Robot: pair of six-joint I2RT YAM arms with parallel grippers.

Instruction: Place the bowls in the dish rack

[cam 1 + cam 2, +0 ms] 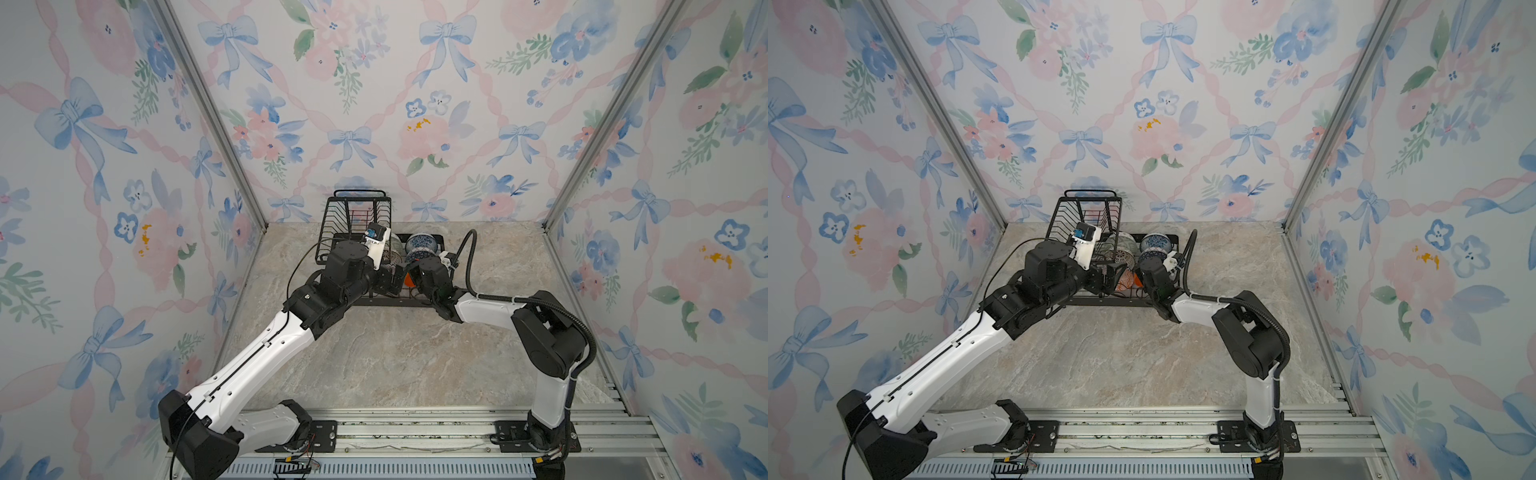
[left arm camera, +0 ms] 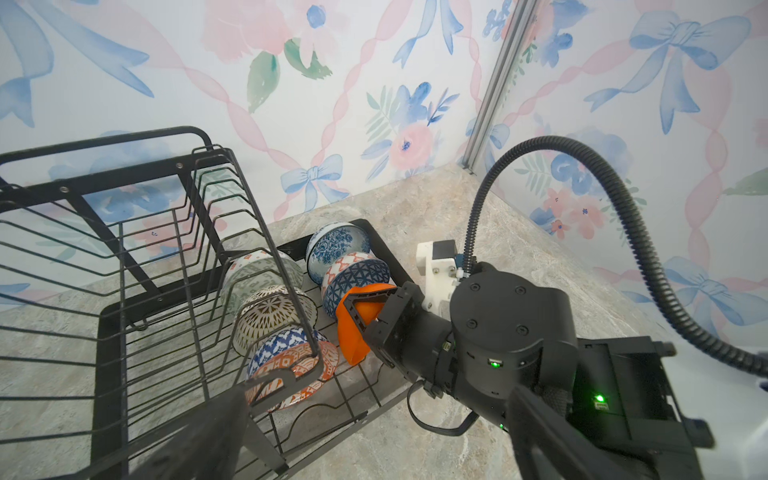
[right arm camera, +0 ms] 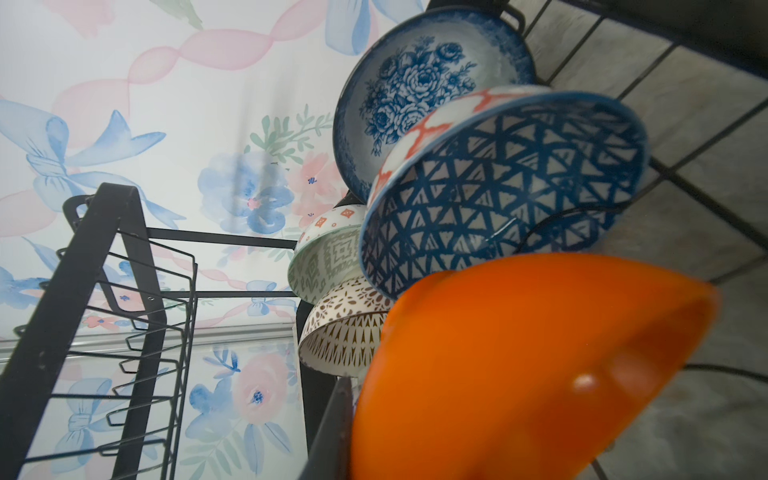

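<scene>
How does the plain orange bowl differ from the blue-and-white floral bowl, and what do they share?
The orange bowl is plain and glossy; the floral bowl bears blue roses on white. The right claw grips the orange bowl; nothing holds the floral bowl. The orange bowl is at the row's near end, the floral bowl at its far end. Both are round and tilted on edge.
</scene>
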